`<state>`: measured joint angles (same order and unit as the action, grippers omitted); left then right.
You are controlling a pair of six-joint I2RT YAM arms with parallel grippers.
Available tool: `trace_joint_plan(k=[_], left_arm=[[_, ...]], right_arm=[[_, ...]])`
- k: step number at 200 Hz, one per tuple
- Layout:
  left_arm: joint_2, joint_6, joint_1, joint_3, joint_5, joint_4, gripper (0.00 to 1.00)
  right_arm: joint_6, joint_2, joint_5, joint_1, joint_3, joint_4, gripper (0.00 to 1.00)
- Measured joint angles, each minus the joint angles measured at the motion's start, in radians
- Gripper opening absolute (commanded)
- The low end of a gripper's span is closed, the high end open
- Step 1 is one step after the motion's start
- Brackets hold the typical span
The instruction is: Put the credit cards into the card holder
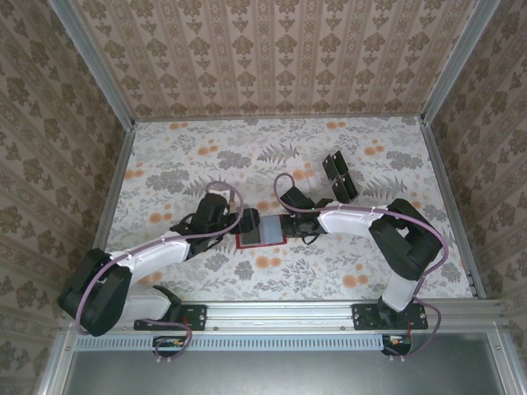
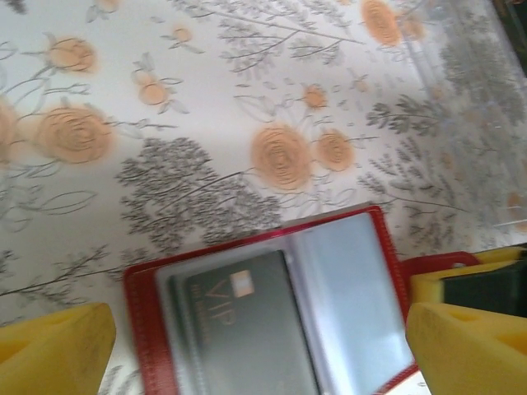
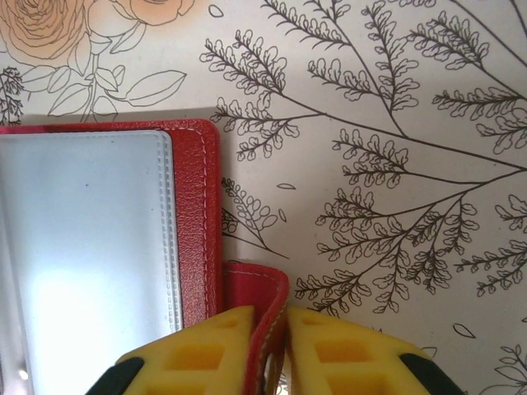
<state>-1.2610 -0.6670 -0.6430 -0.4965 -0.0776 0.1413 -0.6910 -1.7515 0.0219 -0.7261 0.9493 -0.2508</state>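
Observation:
The red card holder lies open on the floral table between my two grippers. In the left wrist view a black credit card marked VIP sits inside the left clear sleeve of the card holder; the right sleeve looks pale and bare. My left gripper is open, its yellow fingers standing on either side of the holder. My right gripper is shut on the holder's red clasp tab, just right of the holder's stitched edge. More black credit cards lie at the back right.
Patterned walls with metal rails close the table on three sides. Both arms reach inward from the near edge, the right arm bent over the right half. Bare floral tabletop stretches behind the holder on the left.

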Motion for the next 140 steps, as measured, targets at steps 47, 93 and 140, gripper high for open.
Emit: trace_joint_plan(k=[47,93,140], left_arm=[[-0.02,0.023,0.033,0.06,-0.025,0.005,1.0],[-0.051,0.033,0.046,0.078,-0.049,0.052,1.0],[-0.071,0.035,0.049,0.079,-0.058,0.082,1.0]], right_arm=[[-0.02,0.0,0.0,-0.005,-0.003,0.015,0.15],[-0.031,-0.006,0.003,-0.019,-0.003,0.035,0.13],[-0.054,-0.017,0.007,-0.043,-0.002,0.074,0.12]])
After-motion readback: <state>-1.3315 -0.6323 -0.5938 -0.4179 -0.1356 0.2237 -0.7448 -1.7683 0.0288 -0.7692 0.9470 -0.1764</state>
